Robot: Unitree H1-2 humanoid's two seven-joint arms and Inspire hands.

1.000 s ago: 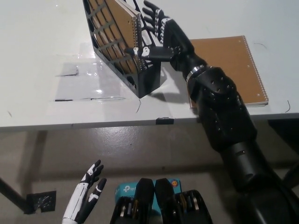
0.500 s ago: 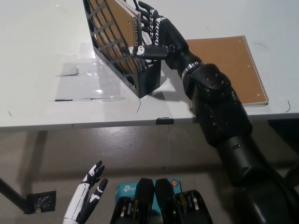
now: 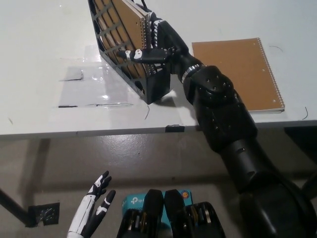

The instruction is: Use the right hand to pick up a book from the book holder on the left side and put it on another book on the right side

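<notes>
**Right hand at the book holder**

Black right hand (image 3: pixel 157 43) reaches into the black book holder (image 3: pixel 130 54) at 12 o'clock, fingers closing round the brown spiral book (image 3: pixel 123 22) standing inside; second brown book (image 3: pixel 237 69) lies flat at 2 o'clock on the white table (image 3: pixel 44 59); white left hand (image 3: pixel 91 213) rests at 7 o'clock, fingers spread.

Table (image 3: pixel 44 114) spans the upper half of the frame; its front edge runs across mid-frame, floor below it. Book holder (image 3: pixel 148 84) stands on the table at upper centre, tilted, top cut off by the upper edge. Spiral book (image 3: pixel 121 27) sits inside the holder, leaning with it. Second book (image 3: pixel 247 69) lies flat on the table at upper right, apart from the holder. Right hand (image 3: pixel 158 42) is between them, against the holder's right side, arm running down to lower right. Left hand (image 3: pixel 91 210) hangs at lower left, below table level.
</notes>
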